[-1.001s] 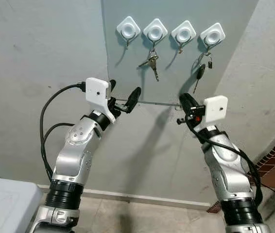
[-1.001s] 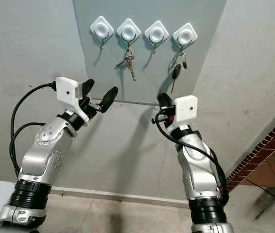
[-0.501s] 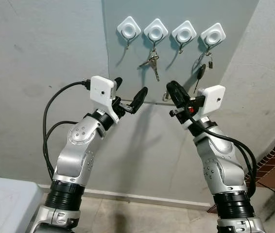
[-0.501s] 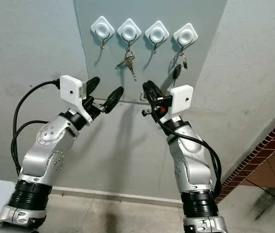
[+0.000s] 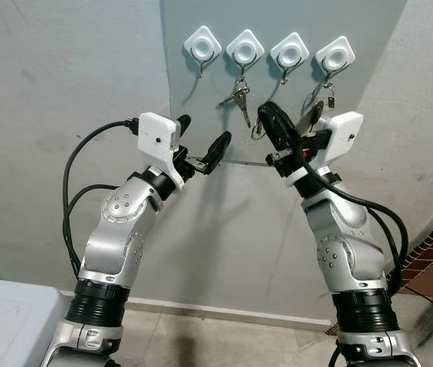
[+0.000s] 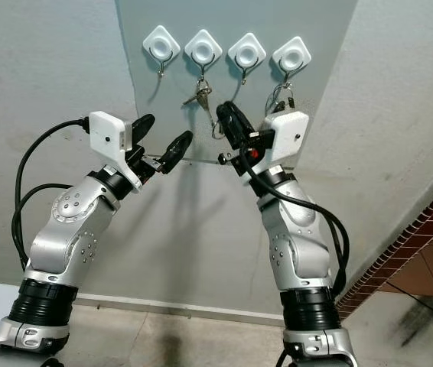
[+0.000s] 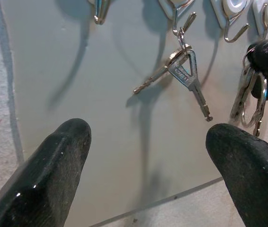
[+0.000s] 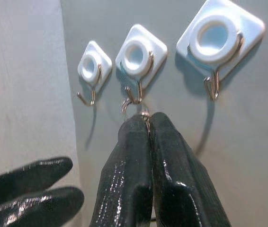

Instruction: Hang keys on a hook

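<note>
The right gripper point(image 5: 266, 116) has its two black fingers pressed together on a key ring point(image 7: 259, 101), pinching the keys so that the ring and its blades hang down beneath the fingertips, and it is raised against the grey panel point(image 5: 201, 130) that carries four white hooks in a row. Taking the third hook point(image 5: 288, 53) from the left as the landmark (it is bare, as is the first hook point(image 5: 202, 43)), the pinched ring lies below it and a little toward the second hook point(image 5: 244, 50), which already carries a bunch of keys point(image 5: 239, 98); the fourth hook point(image 5: 334, 56) holds a dark-headed key of its own. In the right wrist view the fingertips point(image 8: 141, 125) sit just beneath the wire of one hook, with the small ring of the bunch already hanging on that hook peeping out above them. The held keys' long axis runs down the wall, so the ring's opening probably has to rise and pass over the upturned wire. The right arm is much the nearer to the landmark; the left gripper point(image 5: 201, 145), fingers spread and holding nothing, hovers lower and off toward the first hook.
</note>
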Available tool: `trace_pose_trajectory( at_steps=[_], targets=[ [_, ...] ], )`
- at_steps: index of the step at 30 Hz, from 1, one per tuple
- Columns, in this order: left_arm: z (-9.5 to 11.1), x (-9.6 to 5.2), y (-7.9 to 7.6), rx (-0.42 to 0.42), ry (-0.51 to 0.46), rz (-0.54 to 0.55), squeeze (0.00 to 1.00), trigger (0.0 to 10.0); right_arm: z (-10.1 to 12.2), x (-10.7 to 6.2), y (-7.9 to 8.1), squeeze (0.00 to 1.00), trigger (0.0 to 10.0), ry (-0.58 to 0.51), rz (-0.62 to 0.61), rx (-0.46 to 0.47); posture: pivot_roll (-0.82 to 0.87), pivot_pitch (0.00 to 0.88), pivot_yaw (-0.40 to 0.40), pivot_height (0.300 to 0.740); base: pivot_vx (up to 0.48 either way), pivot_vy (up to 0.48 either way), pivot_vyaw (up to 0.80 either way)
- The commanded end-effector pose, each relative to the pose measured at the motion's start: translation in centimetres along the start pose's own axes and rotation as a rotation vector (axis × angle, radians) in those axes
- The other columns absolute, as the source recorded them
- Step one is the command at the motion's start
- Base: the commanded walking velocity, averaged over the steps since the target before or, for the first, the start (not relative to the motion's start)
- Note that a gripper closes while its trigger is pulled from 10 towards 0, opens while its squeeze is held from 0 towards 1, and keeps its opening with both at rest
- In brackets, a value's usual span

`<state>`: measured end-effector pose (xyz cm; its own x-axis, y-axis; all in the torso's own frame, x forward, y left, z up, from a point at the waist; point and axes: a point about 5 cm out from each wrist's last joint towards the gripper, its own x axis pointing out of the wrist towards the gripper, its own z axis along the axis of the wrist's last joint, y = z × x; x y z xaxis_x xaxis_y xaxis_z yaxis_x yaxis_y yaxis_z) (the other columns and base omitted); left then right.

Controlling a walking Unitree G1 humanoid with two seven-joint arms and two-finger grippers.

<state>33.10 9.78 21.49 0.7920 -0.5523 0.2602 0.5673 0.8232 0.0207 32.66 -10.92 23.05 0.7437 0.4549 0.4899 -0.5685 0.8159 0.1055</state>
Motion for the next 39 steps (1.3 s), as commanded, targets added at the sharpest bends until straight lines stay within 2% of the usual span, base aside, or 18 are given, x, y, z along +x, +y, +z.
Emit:
trace_pose_trajectory(
  at_steps=[1,15,33,39],
  targets=[
    [0.7,0.3,0.0,0.013,-0.019,-0.017,0.0,10.0,1.2,0.6,0.1,0.0,10.0,-0.05,0.007,-0.005,-0.04,0.0,0.009,0.74,0.0,0.0,0.0],
    [0.8,0.4,-0.2,0.014,-0.021,-0.027,0.0,10.0,3.0,1.9,-0.6,0.0,10.0,-0.135,-0.061,0.001,-0.04,0.0,0.008,0.74,0.0,0.0,0.0],
    [0.8,0.3,-0.1,0.012,-0.02,-0.017,0.0,10.0,3.6,2.9,-1.2,0.0,10.0,-0.176,-0.12,-0.018,-0.03,0.0,0.005,0.74,0.0,0.0,0.0],
    [0.8,0.3,-0.1,0.009,-0.022,-0.019,0.0,10.0,3.4,3.3,-1.3,0.0,10.0,-0.176,-0.114,0.001,-0.03,0.0,0.004,0.74,0.0,0.0,0.0]
  ],
)
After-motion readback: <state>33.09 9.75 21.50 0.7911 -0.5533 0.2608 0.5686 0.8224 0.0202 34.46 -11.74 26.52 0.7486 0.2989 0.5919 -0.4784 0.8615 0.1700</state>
